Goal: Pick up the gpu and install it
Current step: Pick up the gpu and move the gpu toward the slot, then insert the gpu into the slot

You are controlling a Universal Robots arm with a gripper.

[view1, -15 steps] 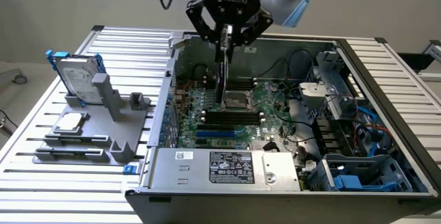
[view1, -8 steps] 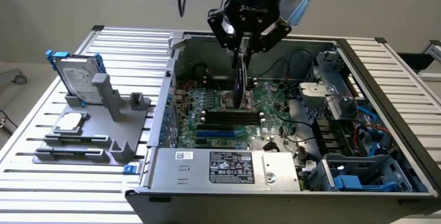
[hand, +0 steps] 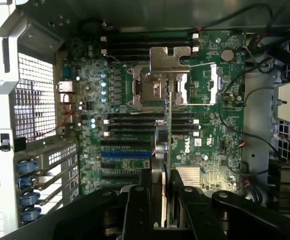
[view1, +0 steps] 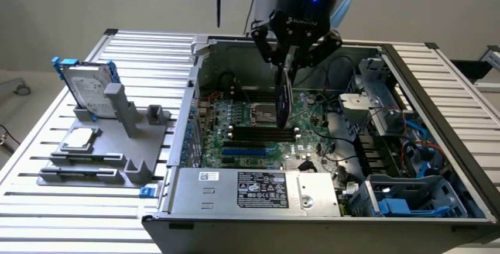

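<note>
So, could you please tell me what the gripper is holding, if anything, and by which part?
The gpu, gripped by its top edge, hanging edge-down over the motherboard.

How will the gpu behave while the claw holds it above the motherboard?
The gpu hangs straight from the claw, so it is probably stiff. Gripped only at its top edge, it might pivot if it catches the motherboard. Its thin board looks fragile.

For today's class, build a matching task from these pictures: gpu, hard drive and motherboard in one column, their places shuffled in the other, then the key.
1. gpu
2. hard drive with blue rails
3. motherboard

A. upright in the grey stand, outside the case
B. flat inside the open case
C. held on edge in the gripper, above the board

Pairs: 1-C, 2-A, 3-B
</note>
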